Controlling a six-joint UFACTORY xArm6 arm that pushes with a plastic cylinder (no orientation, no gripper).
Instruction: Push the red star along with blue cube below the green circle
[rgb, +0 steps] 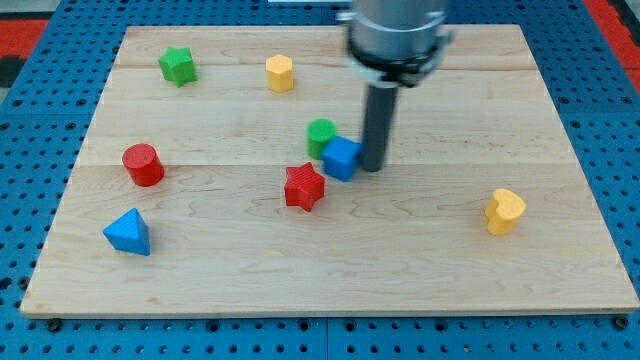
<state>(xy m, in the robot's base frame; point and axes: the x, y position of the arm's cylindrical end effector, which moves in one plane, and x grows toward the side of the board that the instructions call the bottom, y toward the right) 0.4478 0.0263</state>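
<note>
The red star (304, 187) lies near the middle of the wooden board (420, 250). The blue cube (340, 157) sits just up and right of it, touching or nearly touching it. The green circle (320, 135) is right behind the blue cube, at its upper left, and partly covered by it. My tip (372, 166) is against the right side of the blue cube. The dark rod rises from there to the arm's grey body at the view's top.
A green star (177, 66) and a yellow hexagon (279, 73) lie at the upper left. A red cylinder (143, 165) and a blue triangle (129, 232) lie at the left. A yellow heart (505, 211) lies at the right.
</note>
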